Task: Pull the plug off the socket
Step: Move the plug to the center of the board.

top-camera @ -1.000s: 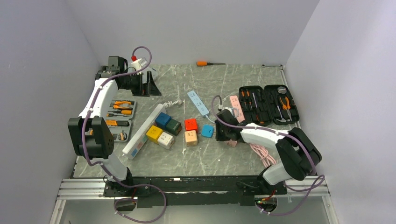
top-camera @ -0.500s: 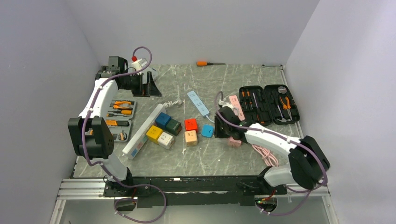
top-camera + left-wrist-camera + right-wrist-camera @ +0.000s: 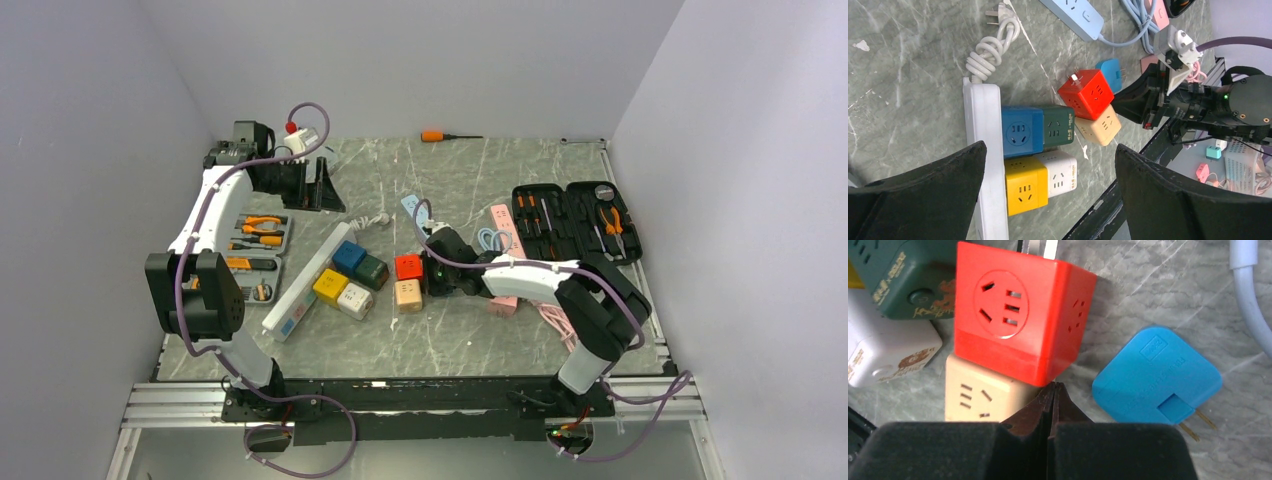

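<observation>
Right gripper (image 3: 1053, 387): fingers pressed together, gripping nothing; tip low over the table (image 3: 480, 340), in the gap between red cube (image 3: 1023, 315) and blue plug (image 3: 1157, 374); whether it touches either, cannot tell.
Blue plug: flat on the table, prongs bare, in no socket; just right of red cube, apart from it.
Red cube: set askew, touching beige cube (image 3: 975, 395); prongs showing at its far side.
Left gripper (image 3: 312, 187): fingers (image 3: 928, 195) spread wide, empty; back-left, well apart from the cubes.
White strip (image 3: 295, 305): blue cube (image 3: 349, 256) and yellow cube (image 3: 330, 285) against its right side; green cube (image 3: 372, 271) and white cube (image 3: 355, 300) touching those.
Further back: blue strip (image 3: 1073, 12); pink strip (image 3: 503, 222); tool case (image 3: 575, 222); screwdriver (image 3: 433, 136).
</observation>
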Controlling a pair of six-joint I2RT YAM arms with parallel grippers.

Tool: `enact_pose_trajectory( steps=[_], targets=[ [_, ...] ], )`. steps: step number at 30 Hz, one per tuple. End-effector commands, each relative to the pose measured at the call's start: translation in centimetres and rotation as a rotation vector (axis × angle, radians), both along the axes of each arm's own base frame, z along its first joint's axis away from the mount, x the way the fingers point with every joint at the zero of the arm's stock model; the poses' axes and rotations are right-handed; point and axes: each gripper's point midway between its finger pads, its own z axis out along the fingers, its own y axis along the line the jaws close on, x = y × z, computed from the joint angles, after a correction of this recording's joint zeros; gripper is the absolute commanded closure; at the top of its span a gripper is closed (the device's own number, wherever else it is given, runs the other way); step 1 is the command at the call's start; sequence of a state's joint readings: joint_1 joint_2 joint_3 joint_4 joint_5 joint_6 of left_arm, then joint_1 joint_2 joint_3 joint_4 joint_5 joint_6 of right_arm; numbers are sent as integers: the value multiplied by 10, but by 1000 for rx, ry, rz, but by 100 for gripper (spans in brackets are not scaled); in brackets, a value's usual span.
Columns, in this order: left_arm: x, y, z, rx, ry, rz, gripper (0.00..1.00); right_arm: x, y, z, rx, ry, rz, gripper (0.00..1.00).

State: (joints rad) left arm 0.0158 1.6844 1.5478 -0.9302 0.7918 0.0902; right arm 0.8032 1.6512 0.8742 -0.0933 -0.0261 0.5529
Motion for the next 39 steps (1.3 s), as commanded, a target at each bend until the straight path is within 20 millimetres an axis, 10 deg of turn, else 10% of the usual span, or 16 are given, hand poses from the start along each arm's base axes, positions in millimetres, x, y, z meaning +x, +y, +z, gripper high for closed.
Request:
enact_pose_trajectory(
  steps=[1, 6, 15, 19, 26, 32, 39],
  targets=[
    [-1, -4, 12, -15, -38, -38, 1, 14, -2, -16, -33, -14, -43, 100],
    [-7, -3, 8, 4, -38, -53, 1, 15, -47, -33, -198, 16, -165, 100],
    [-14, -1, -4, 20, 0, -71, 1, -12, -87, 3, -192, -10, -292, 94],
    [-14, -1, -5, 27, 12, -86, 1, -3, -68, 38, -105, -75, -260, 82],
    [-21, 1, -7, 42, 18, -108, 1, 73, -10, 141, 4, -401, -150, 52],
    [-26, 2, -9, 45, 33, -128, 1, 106, 48, 124, -61, -401, 33, 53],
    [-26, 6, -2, 43, 13, -124, 1, 116, 70, 94, -109, -355, 122, 54]
  ],
)
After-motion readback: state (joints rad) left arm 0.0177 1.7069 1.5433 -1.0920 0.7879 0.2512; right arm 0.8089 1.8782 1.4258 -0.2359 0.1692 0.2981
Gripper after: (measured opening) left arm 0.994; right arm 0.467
